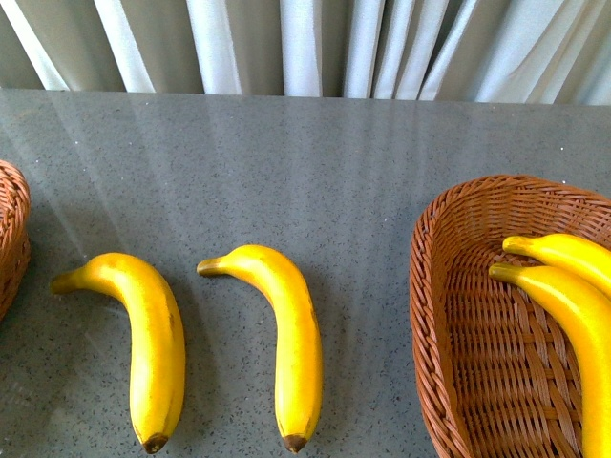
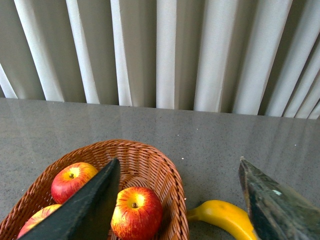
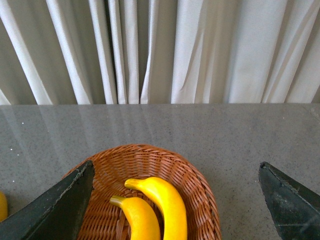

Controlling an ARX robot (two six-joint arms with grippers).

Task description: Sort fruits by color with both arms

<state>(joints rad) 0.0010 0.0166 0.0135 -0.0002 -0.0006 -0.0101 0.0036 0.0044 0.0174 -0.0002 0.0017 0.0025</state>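
Two yellow bananas lie on the grey table in the front view, one at the left (image 1: pixel 143 343) and one in the middle (image 1: pixel 286 339). Two more bananas (image 1: pixel 573 305) lie in the right wicker basket (image 1: pixel 458 286). My left gripper (image 2: pixel 180 200) is open above the right rim of the left basket (image 2: pixel 165 170), which holds three red apples (image 2: pixel 136 212); a banana (image 2: pixel 225 217) lies just beside it. My right gripper (image 3: pixel 175 200) is open above the right basket (image 3: pixel 195 175) with two bananas (image 3: pixel 160 205). Neither arm shows in the front view.
The left basket's edge (image 1: pixel 11 229) shows at the front view's far left. White curtains (image 1: pixel 305 43) hang behind the table's far edge. A bit of another banana (image 3: pixel 2 205) shows at the right wrist view's edge.
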